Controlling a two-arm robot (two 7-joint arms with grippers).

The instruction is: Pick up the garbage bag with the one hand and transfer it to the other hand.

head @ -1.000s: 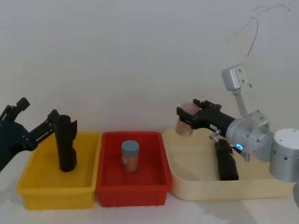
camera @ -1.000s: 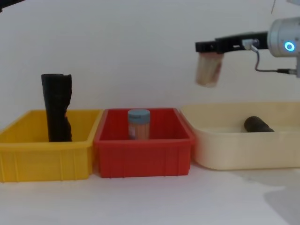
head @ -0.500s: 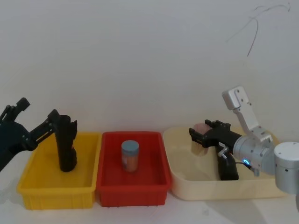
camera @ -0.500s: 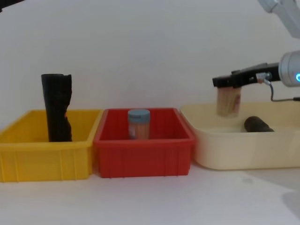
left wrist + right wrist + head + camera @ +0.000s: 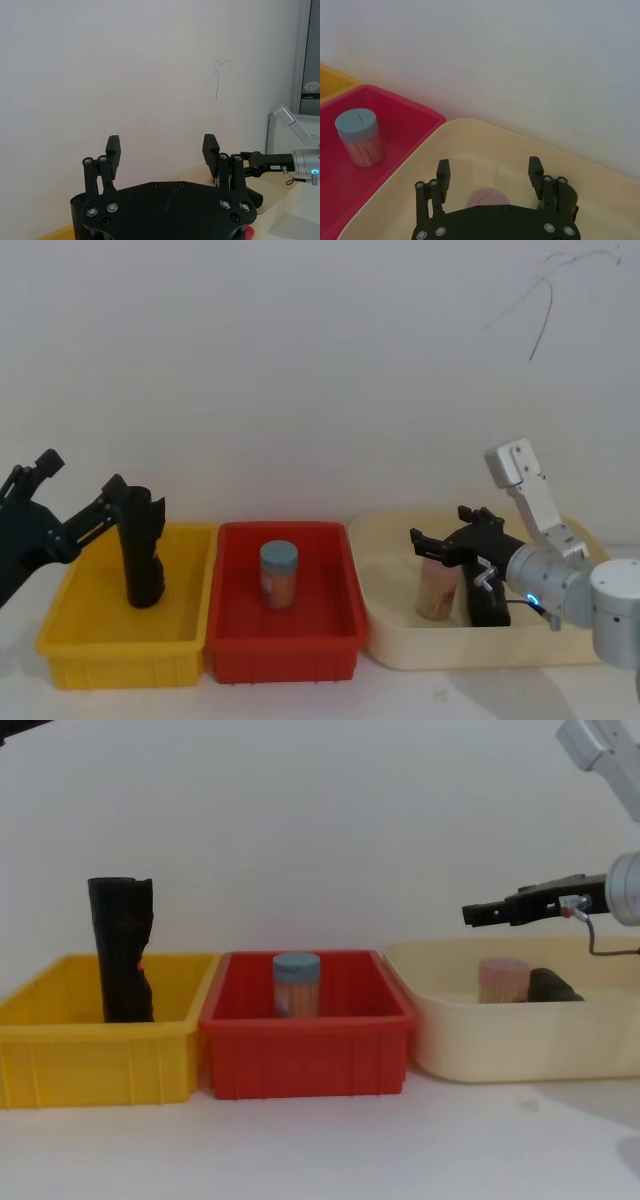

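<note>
I see a plain white wall behind everything. It goes all the way across, left to right, and has no pictures on it. High up on the right there is a thin dark crack in the wall, bent like a little hook. Near me is a white table. It looks smooth and flat. The light is soft and even, with faint grey shadows on the table. Far to the right, past the wall's edge, there is a dark strip like a doorway or frame.
</note>
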